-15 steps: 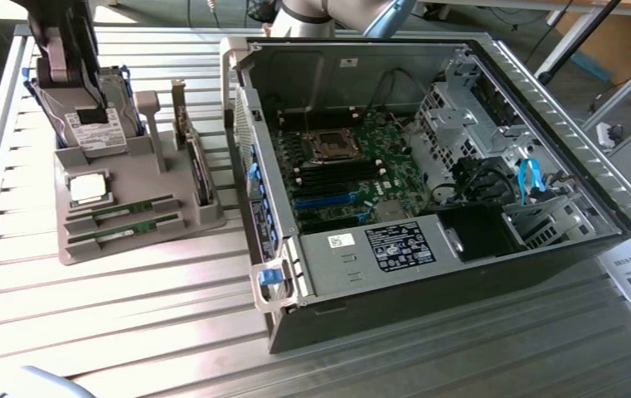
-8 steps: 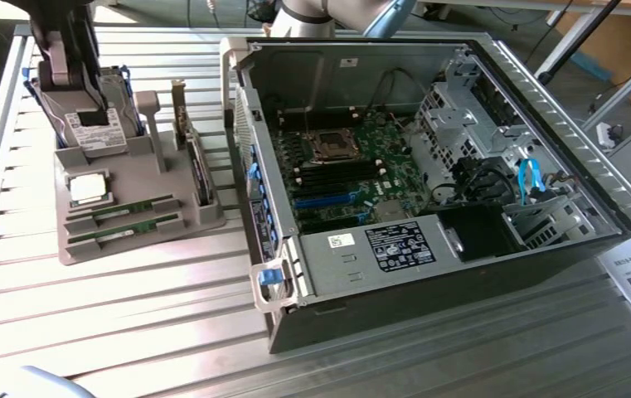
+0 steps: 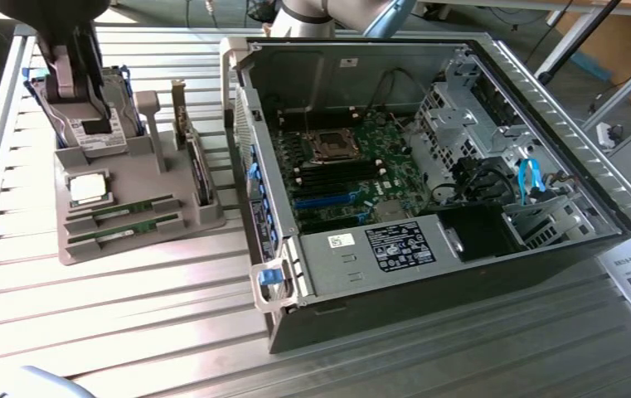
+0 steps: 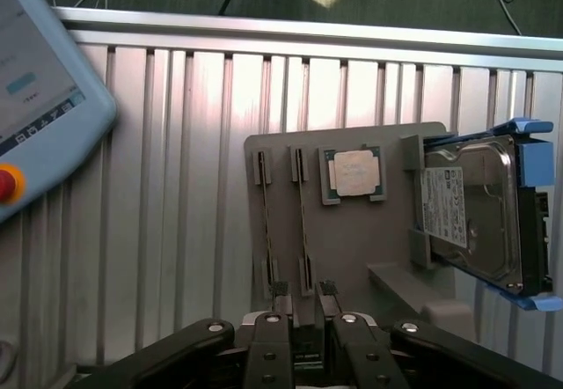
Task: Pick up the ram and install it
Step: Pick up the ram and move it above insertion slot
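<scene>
Shiny metal slats make up the table (image 3: pixel 127 315). On it sit one grey holder (image 3: pixel 127 186) in the left half of the exterior view and one open computer case (image 3: pixel 337 70) in the right half. Two green sticks stand on their thin edges in the holder, side by side, in the lower left part of the frame: the ram (image 3: pixel 133 208) and its twin (image 3: pixel 136 231). Their long way runs left to right across the frame. One square processor chip (image 3: pixel 89 189) sits just above them, and one hard drive (image 3: pixel 99 141) stands above that. One arm (image 3: pixel 72 50) hangs over the holder at the upper left. In the wrist view the gripper (image 4: pixel 303 305) has its jaws a little apart, with nothing between them. The gap seems to line up with the ram. Its near end lies just ahead of the fingertips, not touching. Both sticks are in the holder, so none is in the case yet.
</scene>
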Available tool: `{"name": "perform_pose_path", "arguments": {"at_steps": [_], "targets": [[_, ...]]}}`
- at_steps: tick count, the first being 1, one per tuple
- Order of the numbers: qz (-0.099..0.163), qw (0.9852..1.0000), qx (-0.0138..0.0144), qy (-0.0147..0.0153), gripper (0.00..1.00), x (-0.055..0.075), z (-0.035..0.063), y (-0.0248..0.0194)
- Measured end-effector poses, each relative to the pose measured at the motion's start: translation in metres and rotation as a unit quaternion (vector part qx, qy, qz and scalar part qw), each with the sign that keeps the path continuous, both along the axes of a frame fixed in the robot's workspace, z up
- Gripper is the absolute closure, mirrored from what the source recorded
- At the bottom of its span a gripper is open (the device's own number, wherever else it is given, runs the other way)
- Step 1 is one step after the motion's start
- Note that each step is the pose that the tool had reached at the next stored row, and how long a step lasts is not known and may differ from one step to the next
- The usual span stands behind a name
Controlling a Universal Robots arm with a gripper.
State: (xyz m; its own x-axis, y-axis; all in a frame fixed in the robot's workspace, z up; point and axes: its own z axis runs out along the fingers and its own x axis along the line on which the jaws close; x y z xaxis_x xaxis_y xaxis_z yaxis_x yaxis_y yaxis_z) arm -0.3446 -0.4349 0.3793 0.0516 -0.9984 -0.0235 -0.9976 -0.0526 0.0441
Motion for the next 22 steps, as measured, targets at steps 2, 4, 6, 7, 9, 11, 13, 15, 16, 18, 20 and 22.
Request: {"name": "perform_pose_path", "arguments": {"at_steps": [2,4,6,7,9,11,13,15,16,18,20,22], "targets": [[0.000,1.0000,0.0000,0.0000,0.75,0.000,-0.0016,0.0000],[0.000,1.0000,0.0000,0.0000,0.75,0.000,-0.0034,0.0000],[0.000,1.0000,0.0000,-0.0001,0.75,0.000,-0.0055,0.0000],[0.000,1.0000,0.0000,0.0000,0.75,0.000,-0.0066,0.0000],[0.000,1.0000,0.0000,-0.0001,0.75,0.000,-0.0088,0.0000],[0.000,1.0000,0.0000,0.0000,0.75,0.000,-0.0110,0.0000],[0.000,1.0000,0.0000,0.0000,0.75,0.000,-0.0132,-0.0001],[0.000,1.0000,0.0000,0.0000,0.75,0.000,-0.0156,-0.0001],[0.000,1.0000,0.0000,0.0000,0.75,0.000,-0.0168,-0.0001],[0.000,1.0000,0.0000,0.0000,0.75,0.000,-0.0192,-0.0001],[0.000,1.0000,0.0000,0.0000,0.75,0.000,-0.0217,-0.0001],[0.000,1.0000,0.0000,-0.0001,0.75,0.000,-0.0240,0.0000]]}}
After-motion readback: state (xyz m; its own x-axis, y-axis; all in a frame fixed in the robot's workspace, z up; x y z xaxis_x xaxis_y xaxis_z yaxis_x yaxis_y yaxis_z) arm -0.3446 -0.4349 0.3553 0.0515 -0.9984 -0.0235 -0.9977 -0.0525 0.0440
